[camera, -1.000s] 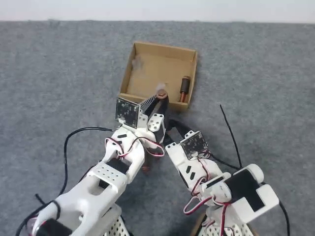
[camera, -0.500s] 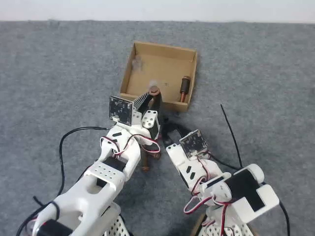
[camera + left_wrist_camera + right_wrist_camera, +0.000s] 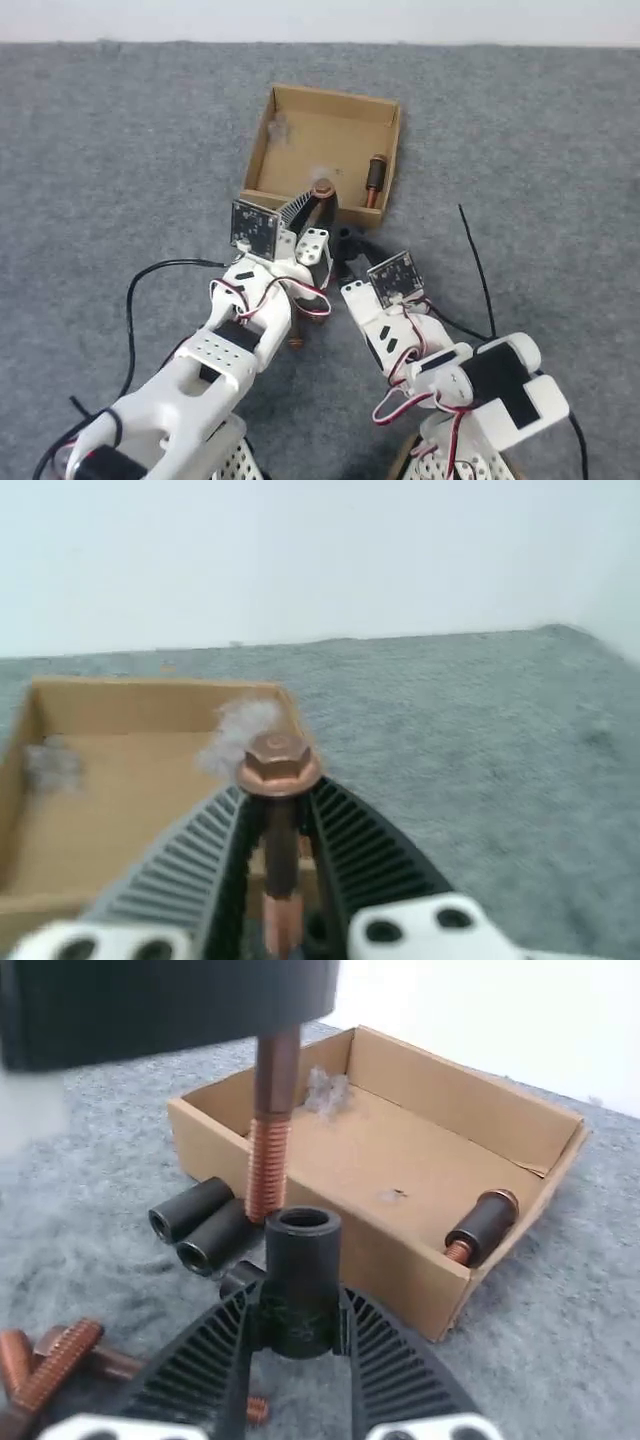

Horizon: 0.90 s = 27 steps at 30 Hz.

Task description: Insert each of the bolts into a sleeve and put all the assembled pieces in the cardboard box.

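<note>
The left claw [image 3: 278, 815] pinches an upright copper hex-head bolt [image 3: 278, 765], its threaded end hanging just beside the mouth of the black cylindrical sleeve [image 3: 300, 1260] that the right claw [image 3: 298, 1312] pinches upright. Just behind them sits the open cardboard box [image 3: 400, 1250], with one sleeved bolt [image 3: 482, 1225] lying inside. Loose black sleeves [image 3: 195, 1215] lie beside its front wall.

The left arm [image 3: 232, 345] reaches from 7 o'clock toward 12. The left gripper [image 3: 278, 794] is clamped on an upright bolt [image 3: 278, 764]. The right arm [image 3: 425, 355] runs from 5 o'clock toward 11. The right gripper [image 3: 298, 1308], at 5 o'clock of the left one, grips an upright sleeve [image 3: 302, 1250].
</note>
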Available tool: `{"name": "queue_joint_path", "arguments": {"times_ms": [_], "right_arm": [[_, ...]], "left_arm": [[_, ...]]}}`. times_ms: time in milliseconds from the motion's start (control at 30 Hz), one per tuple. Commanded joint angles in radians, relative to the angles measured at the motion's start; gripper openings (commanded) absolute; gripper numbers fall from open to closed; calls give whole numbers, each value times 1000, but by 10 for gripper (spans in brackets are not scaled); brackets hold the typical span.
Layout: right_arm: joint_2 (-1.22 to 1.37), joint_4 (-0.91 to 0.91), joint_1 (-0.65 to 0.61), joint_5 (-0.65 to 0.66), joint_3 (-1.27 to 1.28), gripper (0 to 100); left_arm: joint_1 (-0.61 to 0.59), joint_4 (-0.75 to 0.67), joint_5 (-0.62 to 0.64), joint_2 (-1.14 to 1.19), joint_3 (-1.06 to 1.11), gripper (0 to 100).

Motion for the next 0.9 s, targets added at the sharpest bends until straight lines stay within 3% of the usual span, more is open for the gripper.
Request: {"name": "queue_joint_path", "arguments": {"times_ms": [0, 767, 867], "right_arm": [[-42, 4, 8, -6, -46, 6], [-42, -5, 4, -5, -35, 6], [-44, -5, 5, -5, -35, 6]], "left_arm": [[14, -40, 9, -6, -59, 11], [11, -37, 9, -5, -107, 11], [12, 17, 9, -5, -124, 11]]}}
